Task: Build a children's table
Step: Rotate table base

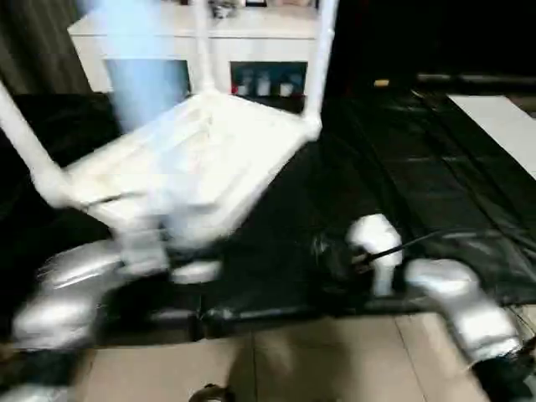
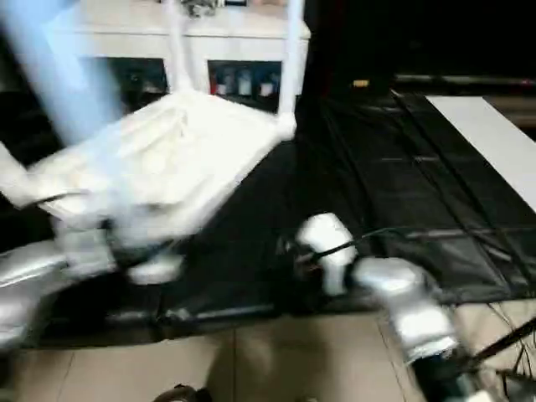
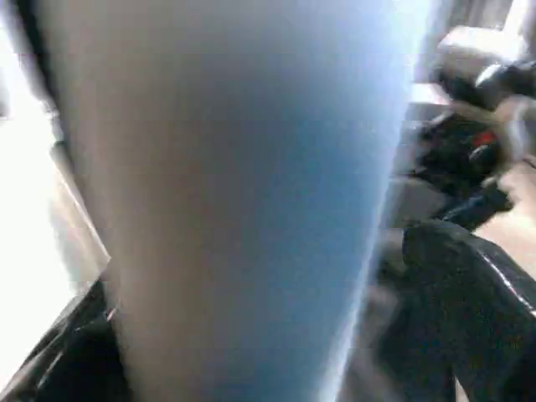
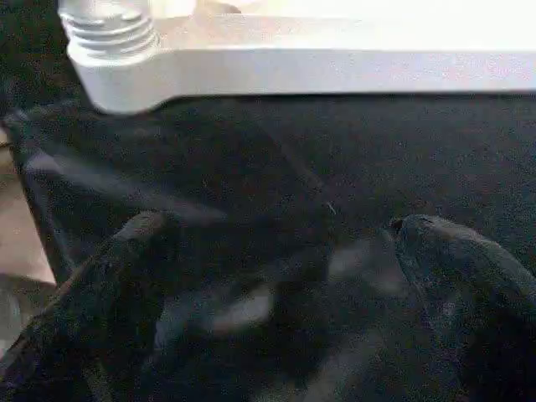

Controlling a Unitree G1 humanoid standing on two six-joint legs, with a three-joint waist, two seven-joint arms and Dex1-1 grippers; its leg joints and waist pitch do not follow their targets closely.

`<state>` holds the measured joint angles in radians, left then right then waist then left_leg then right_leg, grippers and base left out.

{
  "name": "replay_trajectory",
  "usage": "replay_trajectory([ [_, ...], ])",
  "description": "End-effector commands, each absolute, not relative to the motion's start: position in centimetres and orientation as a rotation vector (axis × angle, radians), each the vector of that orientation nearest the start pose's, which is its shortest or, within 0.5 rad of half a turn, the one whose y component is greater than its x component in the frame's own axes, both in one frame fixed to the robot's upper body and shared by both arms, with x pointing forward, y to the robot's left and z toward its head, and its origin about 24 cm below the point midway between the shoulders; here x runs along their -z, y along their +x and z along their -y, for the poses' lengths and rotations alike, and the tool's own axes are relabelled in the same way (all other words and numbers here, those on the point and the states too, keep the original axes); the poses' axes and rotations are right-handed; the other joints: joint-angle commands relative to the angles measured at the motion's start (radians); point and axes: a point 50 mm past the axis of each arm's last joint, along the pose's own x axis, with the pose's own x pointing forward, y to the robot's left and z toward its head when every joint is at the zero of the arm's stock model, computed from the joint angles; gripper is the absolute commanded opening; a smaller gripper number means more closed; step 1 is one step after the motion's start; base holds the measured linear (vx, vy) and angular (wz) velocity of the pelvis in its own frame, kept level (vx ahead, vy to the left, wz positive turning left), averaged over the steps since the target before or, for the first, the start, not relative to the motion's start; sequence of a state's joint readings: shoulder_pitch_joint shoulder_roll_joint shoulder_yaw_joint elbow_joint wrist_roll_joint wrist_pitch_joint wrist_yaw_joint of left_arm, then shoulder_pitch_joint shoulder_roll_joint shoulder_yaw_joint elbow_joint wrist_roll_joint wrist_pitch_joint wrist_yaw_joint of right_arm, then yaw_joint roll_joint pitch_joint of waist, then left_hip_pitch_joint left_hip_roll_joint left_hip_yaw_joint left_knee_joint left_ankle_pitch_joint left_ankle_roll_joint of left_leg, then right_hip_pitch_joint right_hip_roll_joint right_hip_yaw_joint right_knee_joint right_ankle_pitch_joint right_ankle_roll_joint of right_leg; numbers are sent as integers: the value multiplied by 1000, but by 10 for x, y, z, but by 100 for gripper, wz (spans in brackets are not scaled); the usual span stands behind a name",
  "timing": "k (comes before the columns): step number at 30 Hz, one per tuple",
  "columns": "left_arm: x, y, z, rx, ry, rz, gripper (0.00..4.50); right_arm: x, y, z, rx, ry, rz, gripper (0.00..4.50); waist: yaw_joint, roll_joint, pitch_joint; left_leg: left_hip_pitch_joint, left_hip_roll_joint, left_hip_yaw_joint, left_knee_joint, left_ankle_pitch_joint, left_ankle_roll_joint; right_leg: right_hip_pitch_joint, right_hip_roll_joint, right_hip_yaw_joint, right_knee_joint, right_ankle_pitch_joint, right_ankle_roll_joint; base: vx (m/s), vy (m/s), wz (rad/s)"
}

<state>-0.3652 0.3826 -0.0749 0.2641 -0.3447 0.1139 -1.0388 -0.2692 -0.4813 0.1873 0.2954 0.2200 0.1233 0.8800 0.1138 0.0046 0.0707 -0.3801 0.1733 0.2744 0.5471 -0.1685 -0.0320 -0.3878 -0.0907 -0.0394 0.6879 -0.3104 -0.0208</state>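
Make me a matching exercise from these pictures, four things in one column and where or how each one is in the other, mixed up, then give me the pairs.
Things:
1. tabletop
2. right gripper
3. cabinet
4. leg

Place or state:
A. close up at the left wrist camera
B. behind the work table
C. upside down, tilted, legs pointing up
D. open, near a threaded corner socket

Pairs: 1-C, 2-D, 3-B, 4-A
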Motion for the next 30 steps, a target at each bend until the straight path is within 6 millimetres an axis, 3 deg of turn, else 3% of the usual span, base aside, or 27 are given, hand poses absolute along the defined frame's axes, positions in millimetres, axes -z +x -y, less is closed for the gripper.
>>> replay_trajectory([
  [1,-80,310,-134,1098,86,-42,442,-39,288,184,-924,-233,-297,450,0,-44,-43,150,15,-86,167,-271,-42,-145,-149,99,-295,-972,17,-67,-104,26],
  [2,-82,319,-121,1077,84,-26,442,-36,290,188,-908,-238,-301,450,-5,-21,-40,70,-10,-144,153,-99,1,-68,-144,154,-273,-971,-14,30,-69,-2],
  [3,-82,319,-121,1077,84,-26,442,-36,290,188,-908,-238,-301,450,11,-10,-42,14,-25,-178,113,-56,-3,29,-120,122,-225,-805,-49,0,0,0],
  [4,-84,331,-105,1028,107,-14,442,-31,292,193,-890,-245,-305,450,2,6,-51,24,14,-167,16,-185,-49,37,-46,63,-161,-454,-94,0,0,0],
  [5,-85,340,-93,976,131,-10,442,-27,294,200,-868,-252,-316,450,-11,-6,-41,61,11,-145,4,-334,-37,-9,9,41,-165,-408,-88,-110,3,25],
  [6,-87,345,-85,936,149,-2,442,-24,299,209,-845,-252,-330,450,-36,16,-62,98,30,-141,-9,-461,-22,-5,-3,37,-150,-215,-173,-141,-17,31],
  [7,-89,351,-79,894,156,11,442,-23,303,218,-824,-254,-343,450,-52,37,-65,78,34,-135,-17,-480,0,17,-15,25,-158,-138,-215,-141,-17,31],
  [8,-90,356,-74,840,145,10,442,-22,305,225,-802,-257,-351,450,-64,25,-59,63,32,-134,-23,-483,14,29,-17,19,-167,-151,-204,-96,67,-4],
  [9,-90,359,-71,806,146,6,442,-20,305,230,-787,-253,-356,450,-75,28,-59,54,32,-137,-25,-500,22,37,-23,7,-173,-228,-170,-82,89,-9],
  [11,-90,362,-70,783,148,11,442,-13,302,234,-780,-241,-369,450,-95,27,-50,71,22,-129,-15,-563,35,21,-28,-26,-217,-406,-95,-71,76,-7],
  [12,-90,362,-70,785,142,14,442,-10,300,233,-781,-240,-372,450,-114,33,-45,68,28,-136,-18,-600,38,32,-33,-58,-238,-468,-45,-39,51,-16],
  [13,-90,360,-70,800,124,23,442,-5,299,231,-781,-229,-379,450,-139,47,-42,55,50,-149,-43,-698,24,57,-27,-101,-232,-419,-13,-39,51,-16],
  [14,-91,357,-73,834,79,43,442,6,293,220,-778,-220,-372,450,-143,66,-39,40,68,-159,-72,-779,4,81,-19,-115,-196,-336,-15,-87,54,-21],
  [15,-91,356,-76,849,58,60,442,14,289,213,-772,-212,-363,450,-119,80,-38,-38,108,-168,-152,-929,-34,146,-24,-94,-17,-61,-55,-72,24,-10],
  [16,-91,354,-79,847,56,72,442,20,285,209,-769,-198,-359,450,-102,76,-35,-41,92,-127,-181,-995,-34,126,-7,-82,13,35,-55,-96,9,-15],
  [17,-90,352,-82,851,50,77,442,26,279,203,-773,-190,-350,450,-104,47,-44,-10,91,-134,-165,-949,-19,114,-12,-46,13,-53,-41,-1,-96,-8],
  [18,-89,349,-85,857,33,80,442,29,275,199,-773,-183,-336,450,-108,-20,-56,54,35,-137,-34,-689,-40,29,-77,5,-146,-598,2,11,-158,-22],
  [19,-88,345,-90,864,14,87,442,32,274,196,-769,-160,-323,450,-87,-31,-70,39,2,-128,85,-301,19,17,-150,27,-224,-792,-14,35,-143,-17],
  [20,-87,341,-92,876,-2,96,442,33,273,194,-768,-144,-313,450,-75,-20,-71,-5,13,-141,63,-184,46,55,-156,38,-204,-723,-30,45,-113,-28],
  [21,-86,336,-96,888,-26,103,442,32,275,195,-766,-133,-306,450,-65,1,-65,-20,30,-141,20,-147,39,48,-113,3,-188,-603,-78,42,-88,-22],
  [22,-86,331,-100,894,-42,111,442,32,276,196,-768,-127,-304,450,-67,9,-64,-23,35,-143,9,-174,35,47,-98,-6,-176,-546,-97,42,-88,-22],
  [24,-81,322,-104,898,-49,90,442,33,275,195,-798,-148,-308,450,-76,4,-64,-17,51,-139,-5,-275,30,37,-74,-10,-162,-437,-142,8,-30,-6],
  [25,-80,320,-106,890,-24,82,442,33,276,196,-798,-156,-309,450,-74,21,-68,-9,51,-136,-6,-296,33,35,-71,-8,-160,-397,-164,0,0,0],
  [26,-79,319,-107,883,-12,75,442,32,277,196,-797,-154,-310,450,-74,28,-69,-4,57,-136,-8,-305,32,32,-73,-6,-160,-372,-176,0,0,0],
  [28,-80,315,-113,845,-10,76,442,30,281,198,-789,-152,-309,450,-85,19,-73,-11,63,-132,-19,-286,36,45,-59,-12,-153,-255,-195,0,0,0],
  [29,-83,313,-116,833,-37,93,442,29,283,197,-779,-148,-305,450,-86,12,-74,-11,64,-131,-20,-287,37,46,-61,-13,-150,-252,-198,0,0,0],
  [30,-88,309,-120,831,-70,117,442,26,287,197,-772,-142,-297,450,-85,17,-70,-7,63,-129,-20,-315,30,40,-66,-12,-158,-302,-196,0,0,0],
])
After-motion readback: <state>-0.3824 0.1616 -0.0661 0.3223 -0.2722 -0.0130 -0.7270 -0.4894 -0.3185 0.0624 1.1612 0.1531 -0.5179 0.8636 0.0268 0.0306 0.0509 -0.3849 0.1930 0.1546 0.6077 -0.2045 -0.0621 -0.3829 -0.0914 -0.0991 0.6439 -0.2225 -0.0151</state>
